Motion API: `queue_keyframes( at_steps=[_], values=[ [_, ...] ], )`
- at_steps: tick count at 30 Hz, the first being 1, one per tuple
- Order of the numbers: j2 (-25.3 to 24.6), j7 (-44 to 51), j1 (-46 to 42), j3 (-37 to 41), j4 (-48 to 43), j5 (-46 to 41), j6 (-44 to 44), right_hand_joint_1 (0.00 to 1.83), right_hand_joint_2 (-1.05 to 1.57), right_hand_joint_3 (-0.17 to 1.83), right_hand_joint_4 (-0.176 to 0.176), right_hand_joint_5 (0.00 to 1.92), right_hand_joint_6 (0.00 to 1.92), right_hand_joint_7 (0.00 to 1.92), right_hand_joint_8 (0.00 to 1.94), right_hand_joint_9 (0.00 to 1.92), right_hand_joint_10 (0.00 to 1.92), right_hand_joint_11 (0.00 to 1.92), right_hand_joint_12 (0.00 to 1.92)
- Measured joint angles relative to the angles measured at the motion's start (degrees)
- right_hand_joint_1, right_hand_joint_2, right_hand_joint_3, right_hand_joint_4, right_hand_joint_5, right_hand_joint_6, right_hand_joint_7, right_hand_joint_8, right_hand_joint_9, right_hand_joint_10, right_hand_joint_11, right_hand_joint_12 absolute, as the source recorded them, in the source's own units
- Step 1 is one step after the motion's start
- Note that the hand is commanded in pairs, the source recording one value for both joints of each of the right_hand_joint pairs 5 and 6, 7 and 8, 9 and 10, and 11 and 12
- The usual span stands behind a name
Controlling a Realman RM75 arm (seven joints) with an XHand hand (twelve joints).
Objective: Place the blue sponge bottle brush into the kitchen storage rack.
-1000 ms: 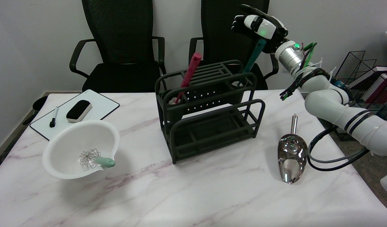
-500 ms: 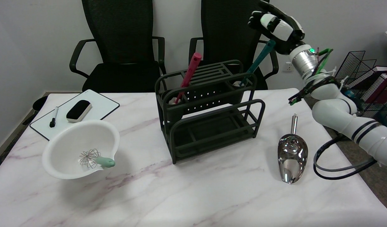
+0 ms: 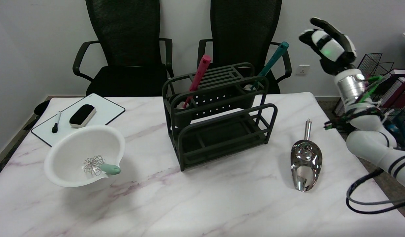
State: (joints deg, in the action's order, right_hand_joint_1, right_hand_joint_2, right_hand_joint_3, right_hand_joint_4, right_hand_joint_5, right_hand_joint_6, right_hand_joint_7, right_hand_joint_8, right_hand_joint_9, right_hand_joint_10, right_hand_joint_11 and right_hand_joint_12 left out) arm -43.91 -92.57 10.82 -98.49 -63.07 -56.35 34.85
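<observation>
Nearest you on the marble table [image 3: 202,204] lay a metal scoop [image 3: 305,164] at right and a white bowl [image 3: 85,159] holding a whisk [image 3: 98,166] at left. Behind them stood the dark storage rack [image 3: 218,115]; the blue sponge bottle brush [image 3: 270,65] leaned in its upper right compartment, a red brush [image 3: 197,79] in the left. Farther right, your right hand [image 3: 331,49] hung raised, fingers apart, holding nothing, well apart from the brush handle.
</observation>
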Motion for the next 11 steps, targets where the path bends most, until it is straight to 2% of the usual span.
queue_keyframes(
  at_steps=[4, 11],
  values=[
    [-0.35, -0.06, -3.67, 2.55, 1.78, -0.22, 4.37, 1.02, 0.74, 1.16, 0.000, 0.69, 0.69, 1.10, 1.10, 1.02, 1.02, 0.61, 0.61],
    [-1.84, -0.07, -9.63, 4.92, 5.26, -1.35, 12.26, 1.01, 0.77, 1.16, 0.000, 0.75, 0.75, 1.15, 1.15, 1.06, 1.06, 0.63, 0.63]
  ],
)
